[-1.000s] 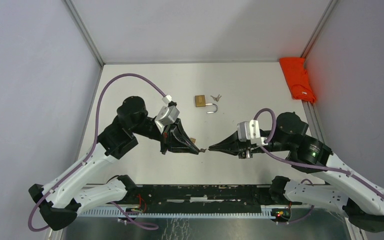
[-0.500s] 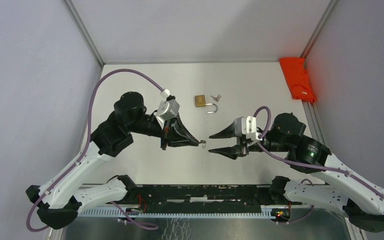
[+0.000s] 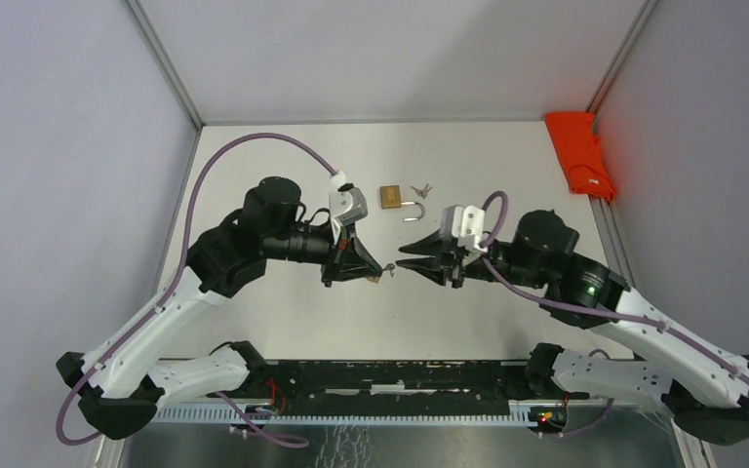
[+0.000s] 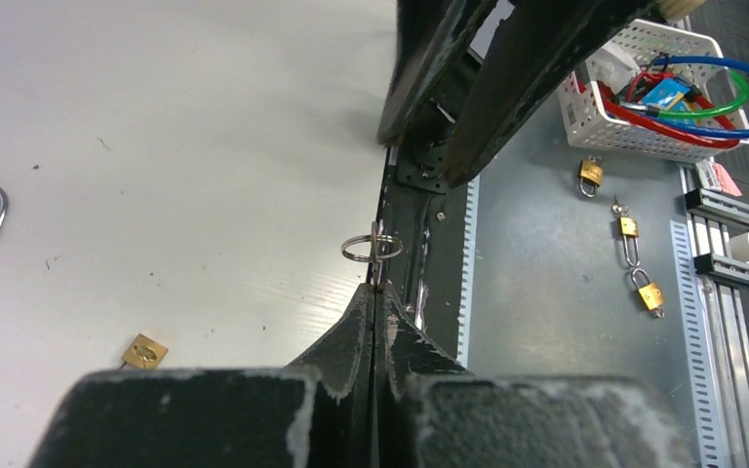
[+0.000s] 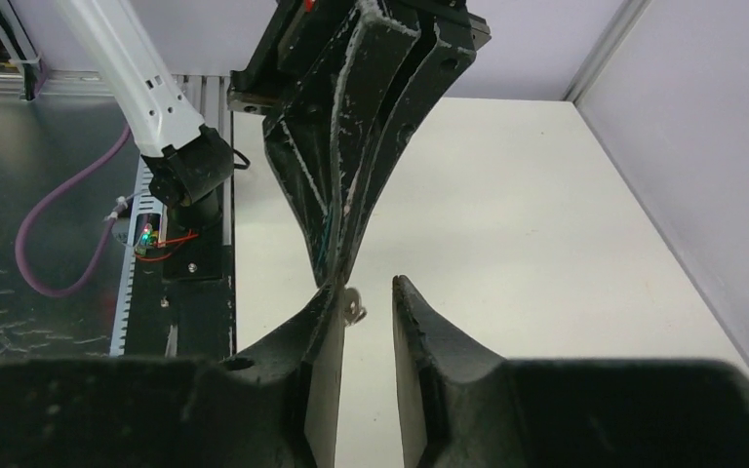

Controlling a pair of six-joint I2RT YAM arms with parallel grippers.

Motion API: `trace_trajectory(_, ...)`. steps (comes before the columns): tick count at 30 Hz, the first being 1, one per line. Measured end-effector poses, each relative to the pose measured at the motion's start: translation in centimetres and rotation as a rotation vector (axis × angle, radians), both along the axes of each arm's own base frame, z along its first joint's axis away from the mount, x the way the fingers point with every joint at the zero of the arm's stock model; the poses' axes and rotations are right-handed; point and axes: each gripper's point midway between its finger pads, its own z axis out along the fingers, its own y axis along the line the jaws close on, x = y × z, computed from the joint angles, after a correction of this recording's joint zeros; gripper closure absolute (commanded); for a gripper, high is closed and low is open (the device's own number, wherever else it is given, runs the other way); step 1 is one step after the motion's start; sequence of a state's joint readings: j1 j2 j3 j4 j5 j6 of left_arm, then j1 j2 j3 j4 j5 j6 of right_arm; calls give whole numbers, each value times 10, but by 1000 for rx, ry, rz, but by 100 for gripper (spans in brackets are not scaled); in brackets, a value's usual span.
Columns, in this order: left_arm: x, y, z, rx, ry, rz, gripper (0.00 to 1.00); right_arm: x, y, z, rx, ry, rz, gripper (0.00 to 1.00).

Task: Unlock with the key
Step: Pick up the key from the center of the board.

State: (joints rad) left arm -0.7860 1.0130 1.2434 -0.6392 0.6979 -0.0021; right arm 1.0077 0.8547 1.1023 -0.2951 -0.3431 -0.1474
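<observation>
My left gripper (image 4: pixel 375 290) is shut on a small silver key (image 4: pixel 377 268), whose ring (image 4: pixel 372 248) sticks out past the tips. From above, the key (image 3: pixel 390 270) hangs at the left gripper (image 3: pixel 386 272) tip in mid-table. My right gripper (image 3: pixel 402 258) faces it, open, its fingertips just short of the key (image 5: pixel 354 307). In the right wrist view the right gripper (image 5: pixel 363 288) has the key close to its left finger. The brass padlock (image 3: pixel 390 196) lies behind, its shackle (image 3: pixel 413 210) swung open, with more keys (image 3: pixel 422 190) beside it.
A small brass padlock (image 4: pixel 144 351) lies on the table under the left gripper. An orange cloth (image 3: pixel 580 151) sits at the back right edge. Past the table's near edge are a white basket (image 4: pixel 644 93) of cable locks and loose padlocks (image 4: pixel 649 291).
The right gripper opened off the key, then narrowed a little, and moved toward the back of the table. The left arm carried the key toward the back of the table.
</observation>
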Motion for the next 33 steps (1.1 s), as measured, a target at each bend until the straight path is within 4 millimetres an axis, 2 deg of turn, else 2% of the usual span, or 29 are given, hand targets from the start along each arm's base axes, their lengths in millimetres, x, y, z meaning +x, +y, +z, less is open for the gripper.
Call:
trace_trajectory(5, 1, 2, -6, 23, 13, 14, 98, 8, 18, -15, -44, 30, 19, 82)
trace_trajectory(11, -2, 6, -8, 37, 4, 7, 98, 8, 31, -31, -85, 60, 59, 84)
trace_trajectory(24, -5, 10, -8, 42, -22, -5, 98, 6, 38, -33, -79, 67, 111, 87)
trace_trajectory(33, -5, 10, -8, 40, -26, -6, 98, -2, 37, -32, -66, 93, 143, 83)
